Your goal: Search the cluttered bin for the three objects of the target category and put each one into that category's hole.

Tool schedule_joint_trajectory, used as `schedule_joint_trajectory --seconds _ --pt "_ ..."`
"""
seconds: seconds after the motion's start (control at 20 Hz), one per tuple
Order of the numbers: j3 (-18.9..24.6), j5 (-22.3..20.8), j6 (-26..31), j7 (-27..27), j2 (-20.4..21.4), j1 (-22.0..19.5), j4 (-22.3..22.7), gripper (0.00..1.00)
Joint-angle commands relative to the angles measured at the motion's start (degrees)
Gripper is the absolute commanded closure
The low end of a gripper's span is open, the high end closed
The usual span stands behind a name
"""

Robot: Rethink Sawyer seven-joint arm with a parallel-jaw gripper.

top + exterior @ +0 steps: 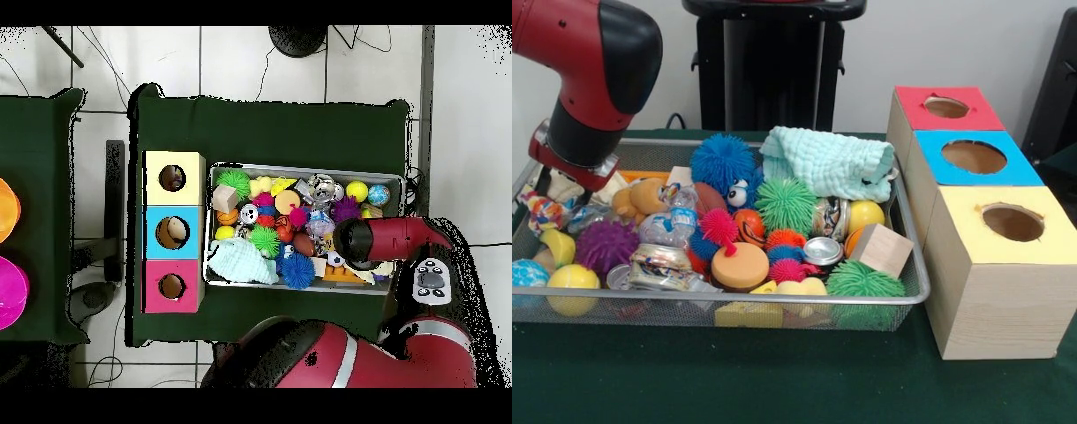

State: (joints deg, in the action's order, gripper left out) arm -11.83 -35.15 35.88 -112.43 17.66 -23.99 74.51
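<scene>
The silver wire mesh bin (777, 300) lies on the green table, full of toys; it also shows in the overhead view (300, 167). The hole (1012, 222) is the round one in the yellow top of the nearest wooden box at the right, also seen in the overhead view (172, 178). My gripper (563, 173) hangs from the red and black arm, low over the bin's far left corner, among a plush toy and a rope toy. In the overhead view the arm (372, 242) covers it. What it holds, if anything, is hidden.
The bin holds a blue spiky ball with eyes (724, 163), a mint cloth (830, 163), a green spiky ball (786, 205), a wooden cube (881, 249), a yellow ball (865, 215) and a purple spiky ball (605, 246). A blue-topped box (974, 157) and a red-topped box (946, 107) stand behind the yellow one.
</scene>
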Motion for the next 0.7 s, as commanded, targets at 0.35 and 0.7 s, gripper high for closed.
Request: schedule_joint_trajectory --seconds 0.35,0.7 --pt "1.98 -0.83 -9.45 -7.02 -3.88 -0.24 1.63 0.0" --pt "1.72 1.19 -15.92 -10.49 -3.69 -0.41 3.47 0.0"
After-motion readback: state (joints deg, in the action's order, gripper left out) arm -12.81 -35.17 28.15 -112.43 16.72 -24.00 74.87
